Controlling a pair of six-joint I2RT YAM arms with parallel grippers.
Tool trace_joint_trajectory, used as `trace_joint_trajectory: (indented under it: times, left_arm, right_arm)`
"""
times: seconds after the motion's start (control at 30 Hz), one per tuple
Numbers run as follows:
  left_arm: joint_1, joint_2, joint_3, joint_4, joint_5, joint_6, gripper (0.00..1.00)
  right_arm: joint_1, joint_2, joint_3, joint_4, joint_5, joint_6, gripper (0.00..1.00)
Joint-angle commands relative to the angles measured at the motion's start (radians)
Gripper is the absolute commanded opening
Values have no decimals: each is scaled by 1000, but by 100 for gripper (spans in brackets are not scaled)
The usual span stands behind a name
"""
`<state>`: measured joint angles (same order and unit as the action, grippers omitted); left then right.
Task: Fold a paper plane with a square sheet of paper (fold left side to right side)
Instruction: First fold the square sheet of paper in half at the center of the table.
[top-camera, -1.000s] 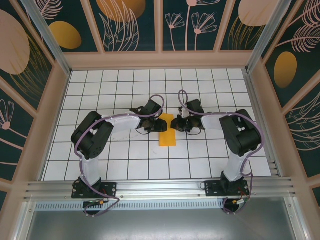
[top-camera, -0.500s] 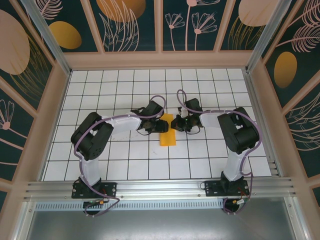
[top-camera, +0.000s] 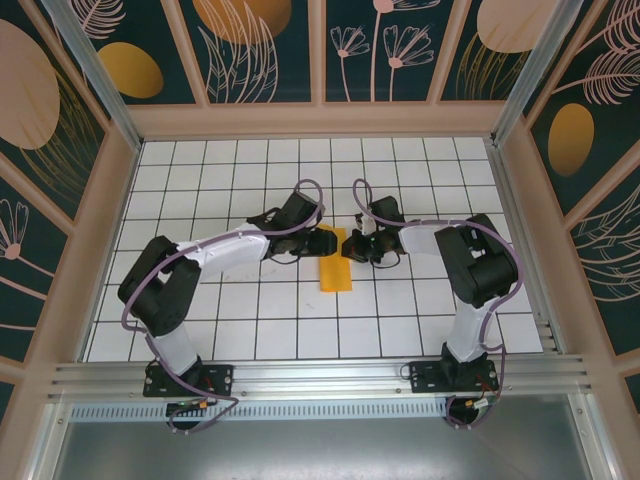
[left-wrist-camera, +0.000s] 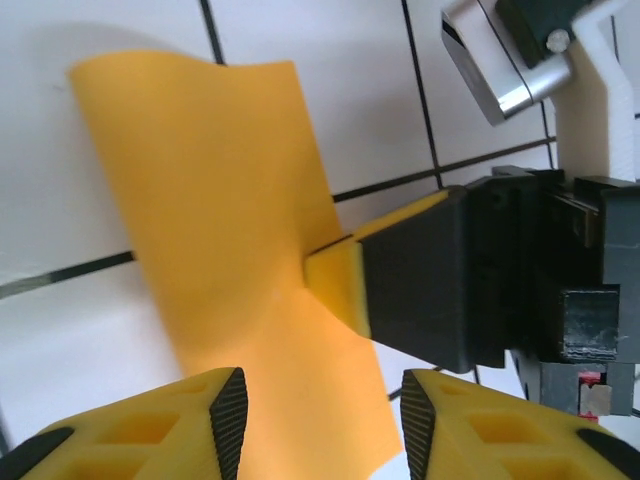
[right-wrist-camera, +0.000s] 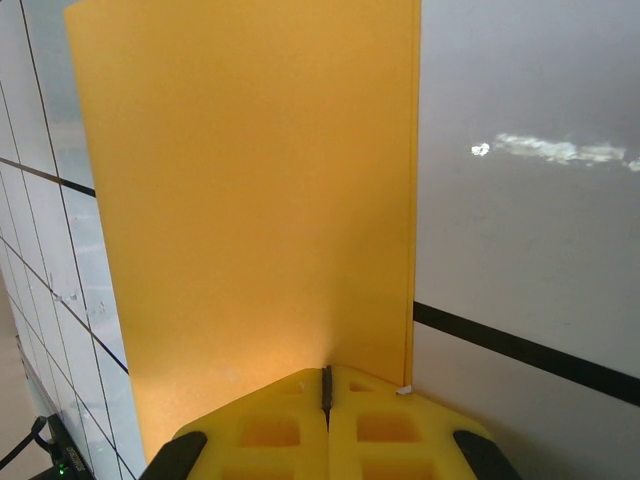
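— Left arm (top-camera: 215, 250) has stretched out since a second ago. Its elbow has swung toward the near left, and the left gripper (top-camera: 318, 240) has lifted slightly off the tiled table (top-camera: 250, 330). The other arm has hardly budged.

— Where's the sheet of paper (top-camera: 336, 272)?

— Mid-table, between the two grippers, lying as a narrow strip one tile wide and about two long. The right wrist view shows two layers lined up along one long edge. So I'd say the left-to-right fold is already laid over and they're now setting the crease.

— And the jaws?

— The right gripper (right-wrist-camera: 325, 385) has its pads pressed together, pinching the strip at its right edge near the far end. The left gripper's fingers (left-wrist-camera: 225, 410) stand apart above the paper, gripping nothing. The sheet seems to bow up a little there.

— What's next, then?

— My guess is the left one presses down on the folded side and runs along it while the right keeps the loose edges matched. Letting go early could let the layers slip.

— Is there room for that?

— It's tight across the strip, where the two grippers sit just beside each other. Along its length toward the near side the tiles are open, and the side walls (top-camera: 520, 230) are well apart.
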<state>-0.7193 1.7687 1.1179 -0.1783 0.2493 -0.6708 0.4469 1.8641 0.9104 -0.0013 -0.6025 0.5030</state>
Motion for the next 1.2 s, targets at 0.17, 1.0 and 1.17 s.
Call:
trace_joint_trajectory:
  times: [0.17, 1.0, 1.17]
  left_arm:
    - [-2, 100, -23, 87, 98, -20, 45]
    - [42, 16, -127, -13, -46, 38, 44]
    - [43, -20, -113, 114, 102, 33, 42]
  right_arm:
    - [8, 58, -9, -106, 103, -27, 3]
    - [7, 72, 1, -160, 139, -58, 2]
    - [8, 69, 1, -155, 138, -57, 2]
